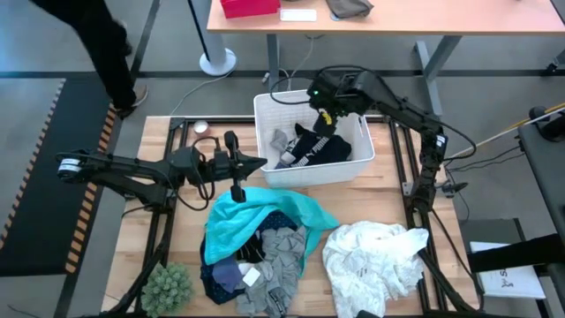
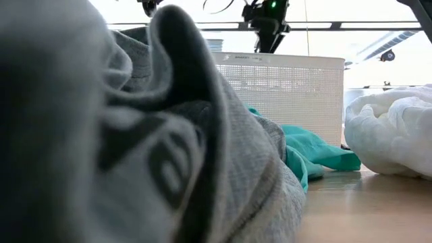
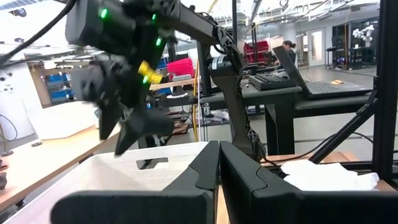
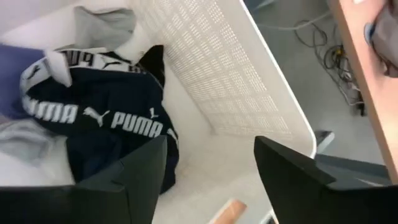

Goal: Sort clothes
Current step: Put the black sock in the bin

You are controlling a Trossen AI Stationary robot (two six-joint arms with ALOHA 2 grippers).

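At the near edge of the tabletop (image 1: 362, 190) a grey garment (image 1: 281, 256) lies in a heap with a navy patterned piece (image 1: 221, 276) and a teal top (image 1: 243, 216); a large white cloth (image 1: 375, 256) sits beside it, and a green plant (image 1: 168, 284) stands at the corner. Behind the heap, the left hand (image 1: 260, 163) is clenched on nothing, just beside the white bin (image 1: 274, 110). Farther back, the right hand (image 1: 325, 119) hangs released over the bin, above the black clothes with white print (image 4: 106, 112) lying inside.
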